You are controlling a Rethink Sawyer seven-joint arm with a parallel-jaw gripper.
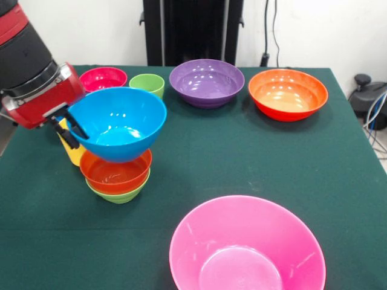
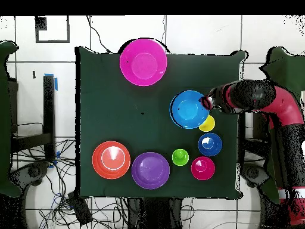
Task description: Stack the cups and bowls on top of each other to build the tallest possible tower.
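Observation:
My gripper [image 1: 72, 133] is shut on the left rim of the large light blue bowl [image 1: 121, 121], one finger inside and one outside. The bowl is tilted and its bottom is held above the back of the small orange-red bowl [image 1: 115, 174], which is nested in the small light green bowl [image 1: 123, 195]; these form the tower. The yellow cup [image 1: 74, 156] stands just behind the tower, partly hidden. From overhead the gripper [image 2: 208, 102] is at the blue bowl's [image 2: 190, 109] edge, next to the yellow cup [image 2: 207, 124].
The large pink bowl [image 1: 248, 248] is at the near edge. The purple bowl [image 1: 207, 81], orange bowl [image 1: 288, 93], light green cup [image 1: 147, 83] and small magenta-red bowl [image 1: 103, 77] line the far side. The small dark blue bowl [image 2: 209, 144] shows only from overhead.

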